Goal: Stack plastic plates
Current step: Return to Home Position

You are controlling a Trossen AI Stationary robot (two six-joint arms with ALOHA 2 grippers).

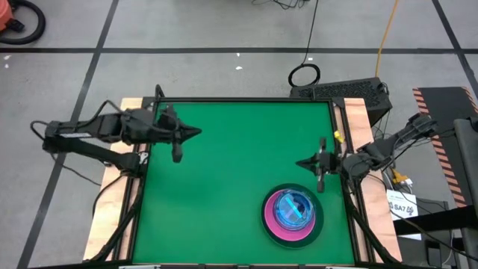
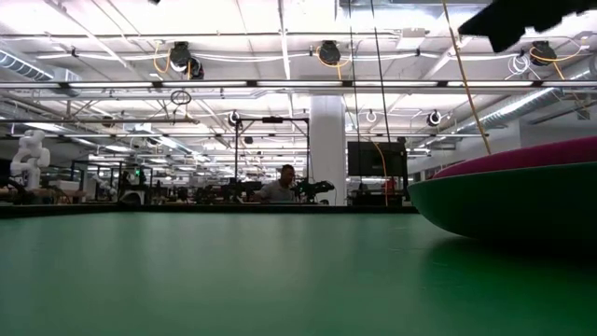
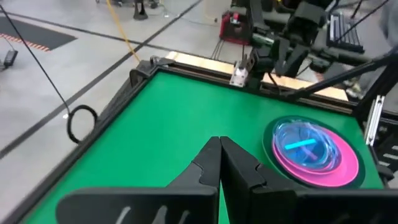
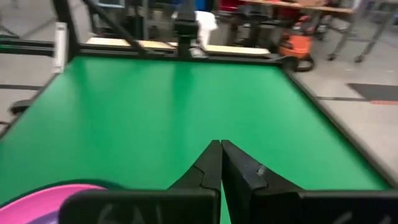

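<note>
The plastic plates (image 1: 291, 214) sit nested in one stack, well apart from my left gripper (image 1: 196, 133), near my right gripper (image 1: 300, 162); I judge them light, stiff and slick, best pinched at a rim; the left is pressed fully closed, holding nothing; the right likewise, closed and empty.

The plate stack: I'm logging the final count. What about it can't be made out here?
- High view: the stack is too small; the overlapping clear blue plates on top cannot be counted.
- Low view: the right edge cuts it off, and the pink plate rim hides everything above.
- Right wrist view: only a pink sliver shows, cut by the bottom edge and the right gripper.
</note>
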